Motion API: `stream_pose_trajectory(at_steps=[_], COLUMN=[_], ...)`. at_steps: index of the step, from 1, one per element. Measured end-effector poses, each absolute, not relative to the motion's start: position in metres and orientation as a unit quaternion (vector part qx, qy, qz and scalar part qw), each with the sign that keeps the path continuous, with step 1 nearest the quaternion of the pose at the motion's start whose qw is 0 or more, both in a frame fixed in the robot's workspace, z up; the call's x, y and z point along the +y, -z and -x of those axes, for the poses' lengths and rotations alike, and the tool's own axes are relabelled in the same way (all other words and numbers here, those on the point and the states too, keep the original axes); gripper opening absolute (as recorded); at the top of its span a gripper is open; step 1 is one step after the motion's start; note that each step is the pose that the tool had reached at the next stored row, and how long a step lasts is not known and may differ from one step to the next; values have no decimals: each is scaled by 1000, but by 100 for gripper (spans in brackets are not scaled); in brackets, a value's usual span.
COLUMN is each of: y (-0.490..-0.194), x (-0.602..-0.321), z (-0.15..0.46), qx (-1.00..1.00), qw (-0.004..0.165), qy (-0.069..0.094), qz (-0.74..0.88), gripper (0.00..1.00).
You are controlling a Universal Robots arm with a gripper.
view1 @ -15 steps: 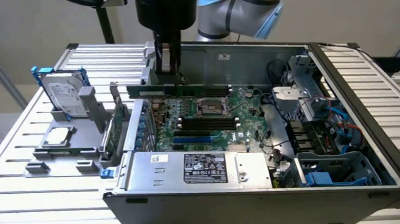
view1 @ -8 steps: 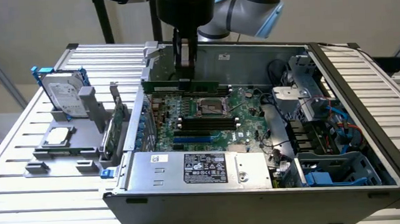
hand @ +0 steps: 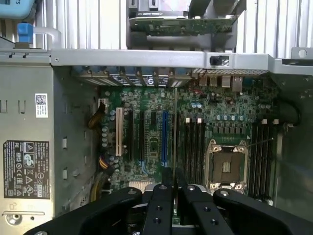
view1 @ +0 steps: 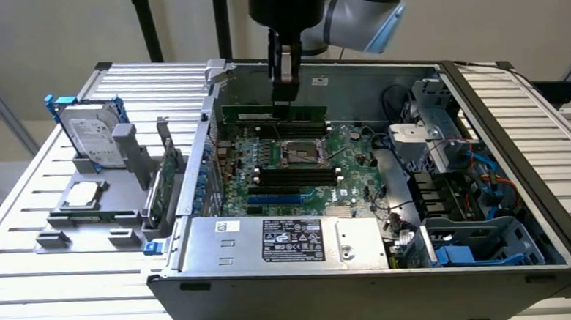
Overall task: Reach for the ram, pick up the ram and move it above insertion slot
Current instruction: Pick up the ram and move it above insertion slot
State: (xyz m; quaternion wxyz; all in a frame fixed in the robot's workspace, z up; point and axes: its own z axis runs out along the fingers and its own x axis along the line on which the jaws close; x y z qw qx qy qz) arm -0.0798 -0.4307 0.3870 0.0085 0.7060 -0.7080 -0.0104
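Overhead, gripper [view1: 285, 105] pinched nearly closed on the ram [view1: 274, 116], held edge-up above the motherboard [view1: 296, 167] toward the case's [view1: 370, 273] back wall.

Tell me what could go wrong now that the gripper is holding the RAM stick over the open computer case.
1. The gripper pinches the ram by its top edge; it could tilt or slip onto the motherboard.
2. The open CPU socket sits just below, so a drop might damage it.
3. Misalignment with the memory slots could jam the stick.
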Motion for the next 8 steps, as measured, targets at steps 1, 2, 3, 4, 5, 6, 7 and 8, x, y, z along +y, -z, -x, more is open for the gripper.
stream_pose_trajectory(at_steps=[1, 2, 3, 4, 5, 6, 7, 8], y=[-387, -386, -385, -385, -385, -384, -384, -384], x=[-428, -425, -422, -420, -418, -416, -415, -413], z=[77, 75, 72, 69, 67, 65, 63, 61], qx=[-708, -708, -708, -708, -708, -708, -708, -708], qw=[8, 8, 8, 8, 8, 8, 8, 8], qy=[10, 10, 10, 10, 10, 10, 10, 10], qz=[-706, -706, -706, -706, -706, -706, -706, -706], gripper=[13, 13, 13, 13, 13, 13, 13, 13])
